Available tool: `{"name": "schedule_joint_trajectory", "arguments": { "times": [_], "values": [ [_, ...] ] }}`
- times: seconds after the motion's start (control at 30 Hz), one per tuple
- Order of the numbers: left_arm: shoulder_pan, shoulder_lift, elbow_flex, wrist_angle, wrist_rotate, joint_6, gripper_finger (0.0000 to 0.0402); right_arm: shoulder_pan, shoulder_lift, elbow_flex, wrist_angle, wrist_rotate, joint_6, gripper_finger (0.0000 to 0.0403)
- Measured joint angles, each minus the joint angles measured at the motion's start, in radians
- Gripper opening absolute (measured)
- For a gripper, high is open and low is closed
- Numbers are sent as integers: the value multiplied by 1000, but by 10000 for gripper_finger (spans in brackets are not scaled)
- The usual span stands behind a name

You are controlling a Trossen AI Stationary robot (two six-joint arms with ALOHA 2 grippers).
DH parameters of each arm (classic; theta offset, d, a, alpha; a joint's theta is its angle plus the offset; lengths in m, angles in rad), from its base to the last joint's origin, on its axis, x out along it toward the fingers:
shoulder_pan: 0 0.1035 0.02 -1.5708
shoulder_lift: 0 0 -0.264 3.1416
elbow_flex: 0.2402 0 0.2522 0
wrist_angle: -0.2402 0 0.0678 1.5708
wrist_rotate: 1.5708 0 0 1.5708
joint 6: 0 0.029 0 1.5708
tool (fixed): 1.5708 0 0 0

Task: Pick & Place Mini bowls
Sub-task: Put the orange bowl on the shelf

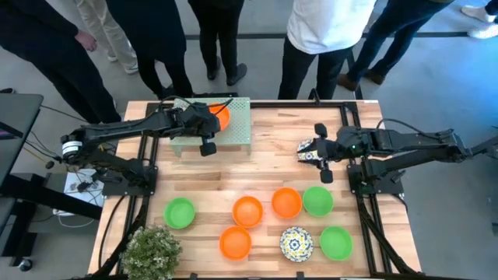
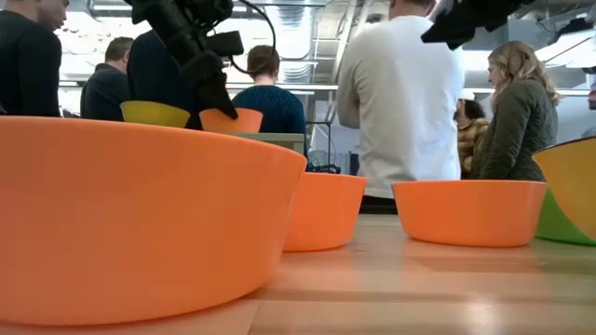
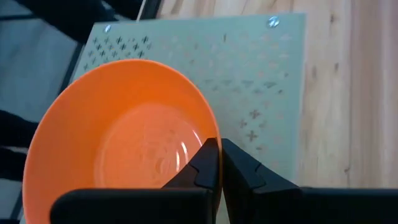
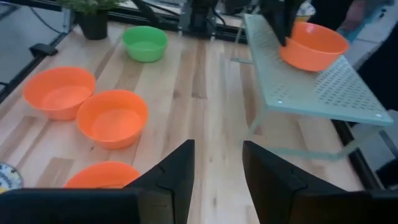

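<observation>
A plain orange mini bowl (image 1: 222, 116) is on the pale green perforated shelf (image 1: 233, 132) at the table's far side. My left gripper (image 3: 217, 152) is shut on its rim. My right gripper (image 4: 217, 162) is partly open and raised above the table's right half, with nothing between its fingers. A floral bowl (image 1: 306, 152) shows just below it in the high view, partly hidden by it. Near the table's front edge stand three orange bowls (image 1: 247, 210), three green ones (image 1: 317, 201) and another floral bowl (image 1: 296, 243), all upright on their bases. My left gripper pinches the orange bowl's rim (image 3: 208, 134) on the side toward the table's front, one finger inside the bowl and one outside. The fingers (image 2: 214, 93) come from above, slanting down. The bowl stays upright at the shelf top; whether its base rests there I cannot tell.
A leafy potted plant (image 1: 152, 250) stands at the near left corner. Several people stand close behind the far edge (image 1: 327, 31). Bare wood lies between the shelf and the row of bowls (image 1: 233, 175).
</observation>
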Motion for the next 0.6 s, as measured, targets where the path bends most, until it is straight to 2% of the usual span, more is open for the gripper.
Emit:
{"name": "schedule_joint_trajectory", "arguments": {
  "times": [0.2, 0.37, 0.6],
  "values": [
    [27, -11, 0, -13, -13, -18, 14, 28, -12, -75, 106, 1, 0, 130],
    [43, -12, 0, -52, 11, -33, 12, 33, 10, -81, 133, 3, 0, 130],
    [43, -12, 0, -52, 17, -32, 39, 32, 27, -81, 144, 4, 0, 130]
  ]
}}
